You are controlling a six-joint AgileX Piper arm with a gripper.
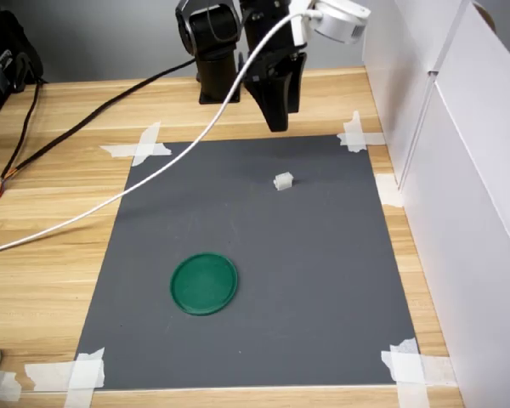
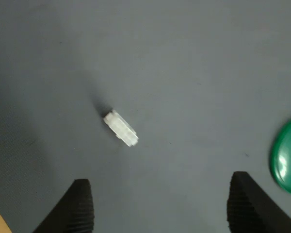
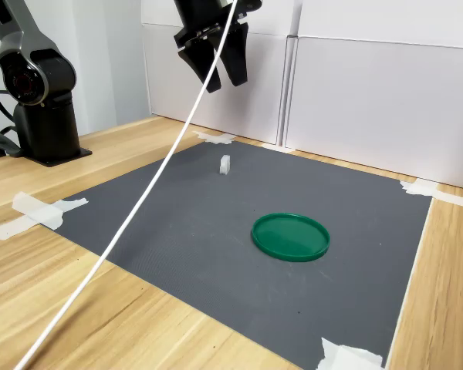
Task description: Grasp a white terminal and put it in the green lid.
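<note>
A dark grey mat taped at its corners fills the middle of the first exterior view, lying on a wooden table. White panels stand along that view's right edge. The black arm's gripper hangs at the upper centre of the first exterior view, above the mat's far edge, and at the top centre of the second exterior view. Its fingers are spread wide and hold nothing; in the wrist view the two ribbed pads sit at the lower corners of the frame with bare mat between them.

The green lid lies flat on the mat, lower left of centre in the first exterior view and right of centre in the second exterior view; nothing lies in it. The white terminal rests on the mat just above centre in the first exterior view, well apart from the lid, and left of centre in the wrist view, lying at a slant.

The step in hand looks like the approach before the grasp. The next move likely calls for lowering over the small block, centring it between the pads and perhaps turning the wrist to match its slant before closing.
</note>
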